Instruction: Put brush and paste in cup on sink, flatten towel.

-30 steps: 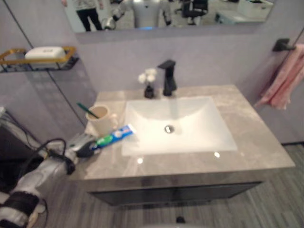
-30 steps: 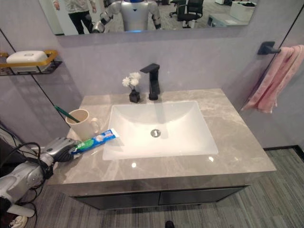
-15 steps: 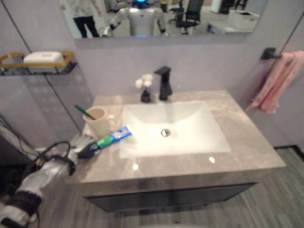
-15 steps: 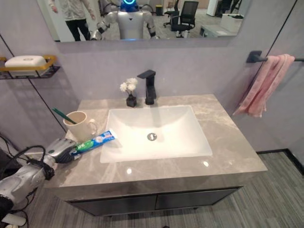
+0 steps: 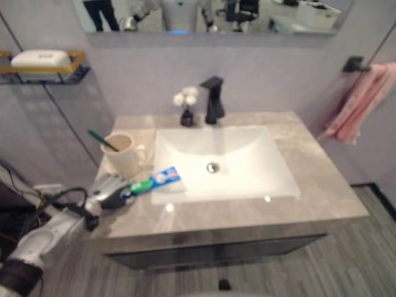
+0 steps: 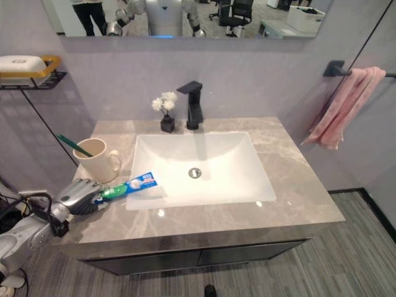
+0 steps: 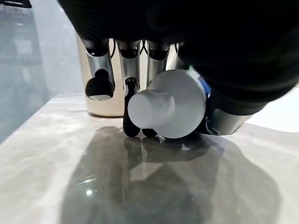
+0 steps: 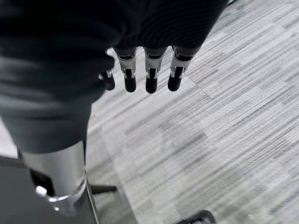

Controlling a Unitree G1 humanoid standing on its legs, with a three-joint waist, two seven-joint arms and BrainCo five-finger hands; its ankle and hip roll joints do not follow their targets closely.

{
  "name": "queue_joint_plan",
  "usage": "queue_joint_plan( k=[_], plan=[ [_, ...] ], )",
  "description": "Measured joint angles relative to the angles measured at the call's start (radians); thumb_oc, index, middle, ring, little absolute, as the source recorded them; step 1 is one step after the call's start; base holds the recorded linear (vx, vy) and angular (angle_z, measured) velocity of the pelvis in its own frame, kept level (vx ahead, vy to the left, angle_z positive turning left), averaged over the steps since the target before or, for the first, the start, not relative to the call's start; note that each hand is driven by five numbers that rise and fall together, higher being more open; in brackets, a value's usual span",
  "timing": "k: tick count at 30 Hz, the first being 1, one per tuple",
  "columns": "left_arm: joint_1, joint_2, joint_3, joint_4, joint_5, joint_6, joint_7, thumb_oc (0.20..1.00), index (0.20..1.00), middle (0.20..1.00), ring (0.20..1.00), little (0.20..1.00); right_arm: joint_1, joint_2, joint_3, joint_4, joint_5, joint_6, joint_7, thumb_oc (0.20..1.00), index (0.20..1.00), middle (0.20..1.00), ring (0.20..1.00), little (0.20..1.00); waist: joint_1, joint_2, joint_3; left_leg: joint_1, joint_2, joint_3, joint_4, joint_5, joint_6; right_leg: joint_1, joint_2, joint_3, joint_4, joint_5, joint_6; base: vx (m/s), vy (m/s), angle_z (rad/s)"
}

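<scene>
A cream cup (image 6: 94, 158) stands on the counter left of the basin, with a green toothbrush (image 6: 73, 145) leaning in it. A blue, white and green toothpaste tube (image 6: 131, 184) lies in front of the cup, its far end over the basin's rim. My left hand (image 6: 80, 197) is shut on the tube's cap end. In the left wrist view the white cap (image 7: 166, 105) faces the camera, with the fingers (image 7: 131, 70) curled past it and the cup (image 7: 100, 100) behind. A pink towel (image 6: 346, 105) hangs bunched on a black wall bar at the right. My right hand (image 8: 150, 70) hangs open over the floor.
The white basin (image 6: 204, 185) is set in a grey marble counter (image 6: 297, 185). A black faucet (image 6: 193, 104) and a small vase of white flowers (image 6: 166, 114) stand at its back. A wire shelf with soap (image 6: 25, 65) is on the left wall.
The camera has shifted, so the whole picture sits differently. My left hand stays on the tube's cap end beside the cup; the tube has moved right with it, farther over the basin.
</scene>
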State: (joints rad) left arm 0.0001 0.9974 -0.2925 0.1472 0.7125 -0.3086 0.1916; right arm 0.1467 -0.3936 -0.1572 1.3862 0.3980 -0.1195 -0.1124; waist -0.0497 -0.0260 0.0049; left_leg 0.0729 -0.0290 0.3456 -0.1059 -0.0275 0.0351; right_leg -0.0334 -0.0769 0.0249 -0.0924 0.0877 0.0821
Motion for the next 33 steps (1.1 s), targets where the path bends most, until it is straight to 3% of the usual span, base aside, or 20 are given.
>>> queue_joint_plan(
  k=[5,13,15,20,24,33],
  plan=[
    [0.018,-0.013,0.013,-0.017,-0.016,-0.011,0.000,0.200,0.200,0.200,0.200,0.200,0.003,-0.023,-0.069,-0.047,0.061,-0.021,-0.026,1.000,1.000,1.000,1.000,1.000,-0.011,0.005,0.004,0.001,0.000,0.001,0.000,0.000,0.000,0.000,0.001,0.001,0.000,0.000,0.000,0.00,0.000,0.00],
    [0.043,-0.098,0.033,-0.075,-0.030,-0.039,0.003,0.200,0.200,0.200,0.200,0.200,0.049,-0.086,-0.145,-0.390,0.068,-0.091,-0.144,1.000,1.000,1.000,1.000,1.000,-0.048,-0.001,0.005,0.002,0.000,0.005,0.000,-0.001,0.001,-0.001,0.002,0.010,0.000,0.000,0.000,0.00,0.000,0.00],
    [0.054,-0.128,0.036,-0.106,-0.048,-0.055,0.004,0.200,0.200,0.200,0.200,0.200,0.053,-0.090,-0.195,-0.469,0.033,-0.129,-0.174,1.000,1.000,1.000,1.000,1.000,-0.062,-0.002,0.004,0.003,0.000,0.007,0.000,-0.001,0.001,-0.001,0.003,0.012,0.000,0.000,0.000,0.00,0.000,-0.03],
    [0.042,-0.217,0.069,-0.189,-0.067,-0.057,0.028,0.200,0.200,0.200,0.200,0.200,0.097,-0.103,-0.241,-0.803,-0.107,-0.141,-0.293,1.000,1.000,1.000,1.000,1.000,-0.101,0.000,0.005,0.010,0.002,0.027,0.000,-0.003,0.000,-0.003,0.007,0.033,0.000,0.002,0.001,0.00,-0.008,-0.13],
    [0.018,-0.243,0.081,-0.204,-0.067,-0.055,0.056,0.200,0.200,0.200,0.200,0.200,0.112,-0.106,-0.264,-0.942,-0.200,-0.138,-0.347,1.000,1.000,1.000,1.000,1.000,-0.123,0.008,0.006,0.013,0.003,0.033,0.000,-0.004,-0.001,-0.003,0.008,0.039,0.000,0.001,0.001,0.00,-0.013,-0.06],
    [-0.006,-0.278,0.098,-0.204,-0.067,-0.049,0.084,0.200,0.200,0.200,0.200,0.200,0.106,-0.108,-0.274,-1.100,-0.309,-0.128,-0.384,1.000,1.000,1.000,1.000,1.000,-0.124,0.015,0.003,0.013,0.004,0.044,0.000,-0.005,-0.002,-0.008,0.010,0.045,0.000,0.001,0.001,0.00,-0.004,-0.02]
  ],
)
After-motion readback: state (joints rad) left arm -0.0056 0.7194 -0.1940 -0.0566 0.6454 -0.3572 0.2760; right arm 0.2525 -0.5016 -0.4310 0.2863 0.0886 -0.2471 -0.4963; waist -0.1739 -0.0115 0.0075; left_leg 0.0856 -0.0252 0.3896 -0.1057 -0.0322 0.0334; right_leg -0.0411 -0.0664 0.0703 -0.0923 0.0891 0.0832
